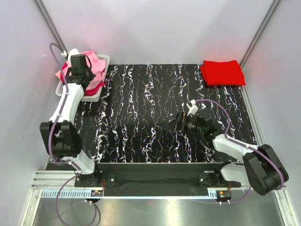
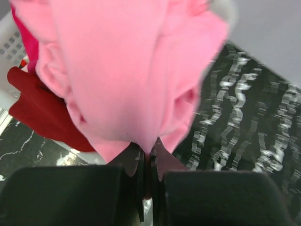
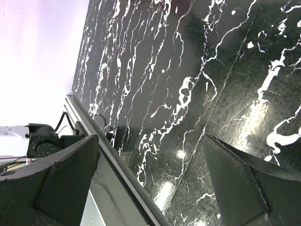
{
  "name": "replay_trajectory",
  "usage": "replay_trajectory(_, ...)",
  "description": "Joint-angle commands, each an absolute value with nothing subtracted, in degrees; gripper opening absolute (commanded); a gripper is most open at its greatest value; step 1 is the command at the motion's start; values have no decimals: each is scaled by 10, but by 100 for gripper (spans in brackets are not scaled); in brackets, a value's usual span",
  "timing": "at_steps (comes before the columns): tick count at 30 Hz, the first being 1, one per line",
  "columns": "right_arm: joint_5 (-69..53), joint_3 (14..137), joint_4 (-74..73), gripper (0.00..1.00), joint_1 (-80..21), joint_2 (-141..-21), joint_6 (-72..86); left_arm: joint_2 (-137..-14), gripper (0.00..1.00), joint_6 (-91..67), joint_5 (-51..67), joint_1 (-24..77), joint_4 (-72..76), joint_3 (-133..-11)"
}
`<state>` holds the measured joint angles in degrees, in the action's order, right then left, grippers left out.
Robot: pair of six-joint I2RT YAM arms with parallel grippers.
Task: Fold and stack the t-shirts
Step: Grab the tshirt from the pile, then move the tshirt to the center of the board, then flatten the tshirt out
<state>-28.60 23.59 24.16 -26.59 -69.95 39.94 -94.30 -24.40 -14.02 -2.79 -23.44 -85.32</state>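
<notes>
My left gripper [image 1: 79, 66] is over the white mesh basket [image 1: 96, 96] at the far left and is shut on the light pink t-shirt [image 1: 96, 63]. In the left wrist view the pink cloth [image 2: 122, 70] hangs bunched from the closed fingertips [image 2: 146, 155]. A dark red t-shirt [image 2: 42, 113] and a magenta one [image 2: 26, 44] lie in the basket under it. A bright red t-shirt [image 1: 222, 72] lies folded at the far right of the table. My right gripper [image 1: 179, 123] is open and empty, low over the table's middle right; it also shows in the right wrist view [image 3: 155, 188].
The black marbled table top [image 1: 141, 108] spans the middle. Grey walls with metal posts stand on both sides and at the back. The table's front rail [image 3: 117, 165] runs along its near edge.
</notes>
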Motion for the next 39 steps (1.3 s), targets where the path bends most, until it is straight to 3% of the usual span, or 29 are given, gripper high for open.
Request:
replay_trajectory(1,-289,259,266,100,-267,-697,398,-838,0,-235,-191,52,-226,-924)
replay_trajectory(5,-259,244,251,100,-266,-652,398,-808,5,-236,-171,126,-307,-1006)
replay_trajectory(8,-177,242,166,100,-267,-558,396,-811,19,-248,-181,205,-393,-1016)
replay_trajectory(9,-121,244,132,100,-267,-529,396,-811,50,-249,-185,225,-399,-1003)
replay_trajectory(10,-93,250,96,100,-266,-498,396,-812,65,-250,-180,261,-407,-990)
replay_trajectory(12,-26,278,-25,100,-265,-417,392,-825,80,-262,-176,295,-446,-963)
replay_trajectory(13,-15,293,-62,100,-266,-396,383,-831,98,-268,-173,302,-461,-952)
replay_trajectory(19,-33,448,-330,100,-266,-388,377,-765,99,-311,-153,323,-459,-796)
replay_trajectory(24,-145,388,-323,100,-279,-406,467,-680,99,-337,-146,342,-450,-691)
replay_trajectory(31,-78,325,-432,93,-308,-389,486,-561,99,-346,-150,345,-497,-630)
replay_trajectory(39,-106,318,-329,87,-308,-580,449,-483,99,-341,-151,345,-516,-564)
